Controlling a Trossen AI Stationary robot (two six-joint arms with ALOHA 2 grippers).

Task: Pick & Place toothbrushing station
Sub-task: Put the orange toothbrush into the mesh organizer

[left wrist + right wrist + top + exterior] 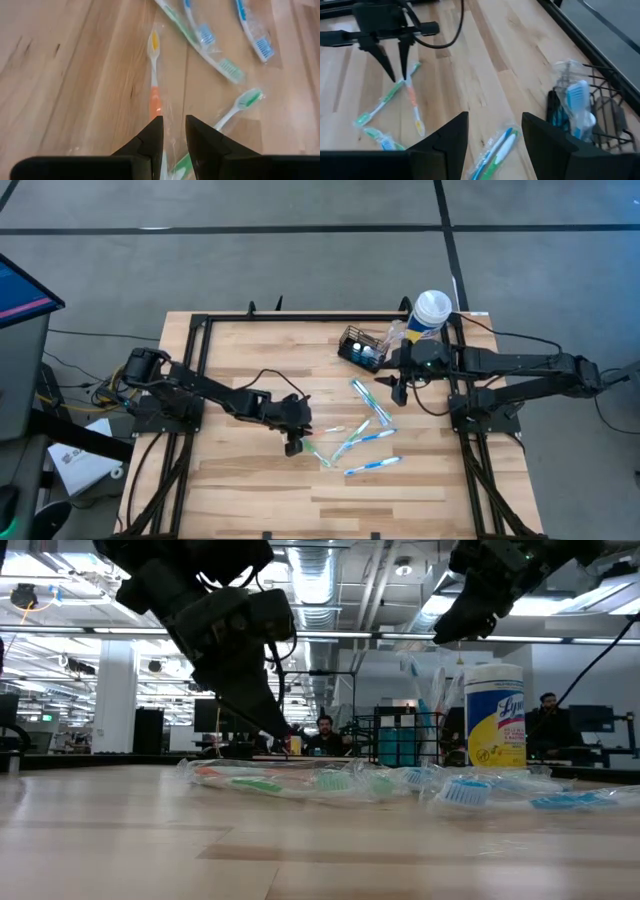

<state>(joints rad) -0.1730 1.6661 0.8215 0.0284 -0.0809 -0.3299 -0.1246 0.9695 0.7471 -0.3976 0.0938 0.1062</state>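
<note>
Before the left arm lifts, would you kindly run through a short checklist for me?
1. Left gripper fingers straddle the orange toothbrush handle: not yet, they are still above it.
2. Grip on it closed firmly: not yet.
3. Green toothbrush lying clear of the fingers: not ok, it passes beneath them.
4. Right gripper open, holding nothing, near the caddy: ok.
5. Caddy upright with brushes already inside: ok.

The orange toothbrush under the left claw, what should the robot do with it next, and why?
Probably lower onto it first, then close and lift. The left claw stands low over the table, its fingers above the wrapped orange toothbrush, which looks to be lying flat on the wood. Once raised, it could go toward the black caddy, where the right claw hangs open.
</note>
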